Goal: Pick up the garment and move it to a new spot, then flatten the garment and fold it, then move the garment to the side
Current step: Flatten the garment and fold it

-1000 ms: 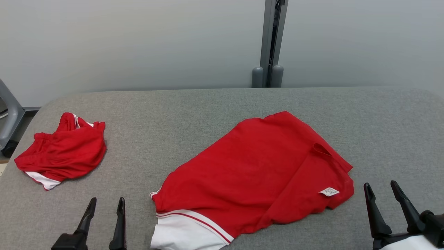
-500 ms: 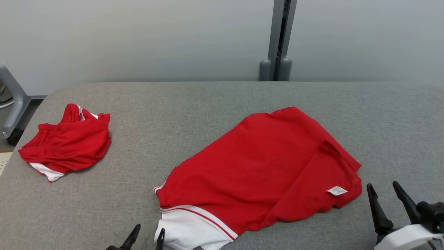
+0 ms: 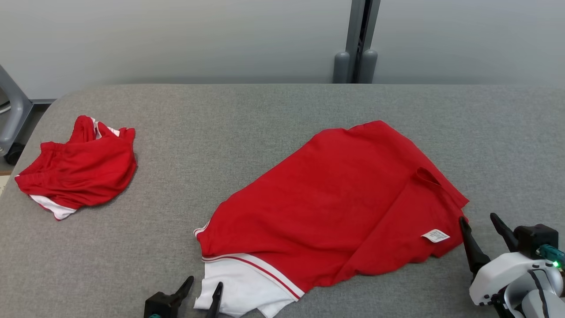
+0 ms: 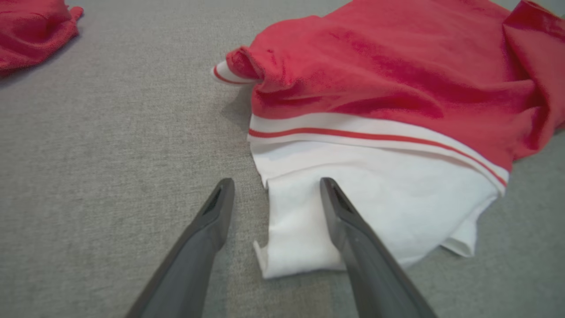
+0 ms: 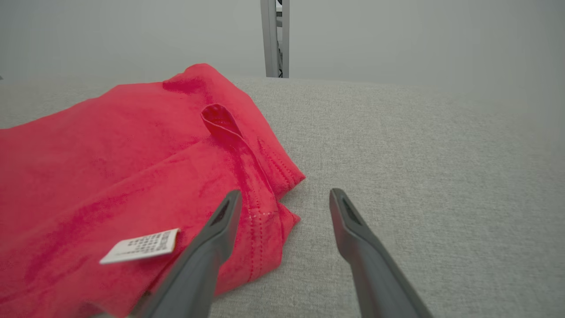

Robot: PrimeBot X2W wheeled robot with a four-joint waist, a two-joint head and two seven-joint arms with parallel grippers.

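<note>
The garment (image 3: 335, 198) is red with a white, red-striped band and lies loosely spread across the middle of the grey table (image 3: 247, 115). My left gripper (image 3: 205, 282) is open at the table's front. In the left wrist view the left gripper (image 4: 277, 183) straddles the left edge of the garment's (image 4: 388, 79) white band, one finger over the fabric and one over bare table. My right gripper (image 3: 477, 218) is open beside the garment's right corner. In the right wrist view the right gripper (image 5: 286, 194) has its left finger over the garment's (image 5: 110, 154) stitched hem, near a white label (image 5: 141, 245).
A second red and white garment (image 3: 79, 170) lies bunched near the table's left edge and also appears at the top left as the bunched garment (image 4: 31, 31). A grey post (image 3: 359, 39) stands behind the table against the pale wall. A grey frame (image 3: 11, 115) is at far left.
The camera has tilted down. My left gripper has moved right to the garment's white band. My right gripper has moved in closer to the garment's right corner. Both stay open.
</note>
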